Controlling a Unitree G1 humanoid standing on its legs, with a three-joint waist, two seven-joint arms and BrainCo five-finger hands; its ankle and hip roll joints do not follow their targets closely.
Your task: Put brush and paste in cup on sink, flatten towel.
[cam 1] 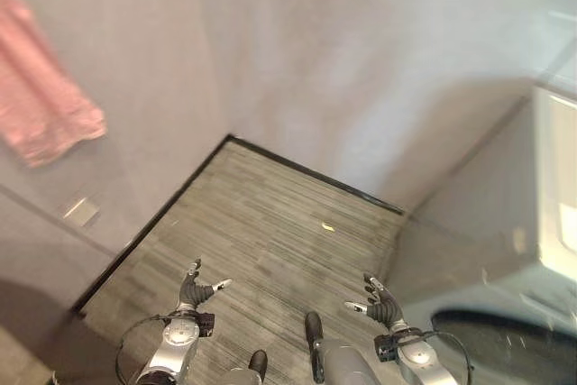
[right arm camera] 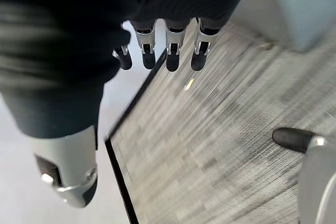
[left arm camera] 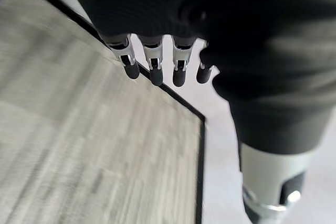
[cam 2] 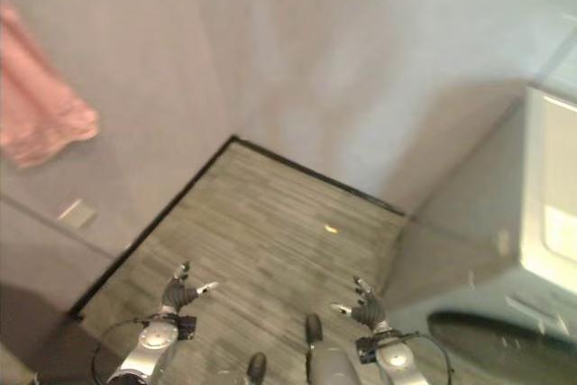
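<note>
Towel first: the pink fringed cloth towel (cam 1: 43,104) hangs on the pale wall at upper left, well apart from both hands. Down low over the grey wood-grain floor (cam 1: 270,241), left hand (cam 1: 193,292) and right hand (cam 1: 382,304) hover empty, fingers spread. White washing machine (cam 1: 554,214) sits at right. Left wrist view: fingers (left arm camera: 151,66) straight, relaxed, holding nothing. Right wrist view: fingers (right arm camera: 171,51) likewise loose above the floor.

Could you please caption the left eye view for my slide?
Both hands, left and right, open and empty above grey floor; pink towel hangs on wall.
</note>
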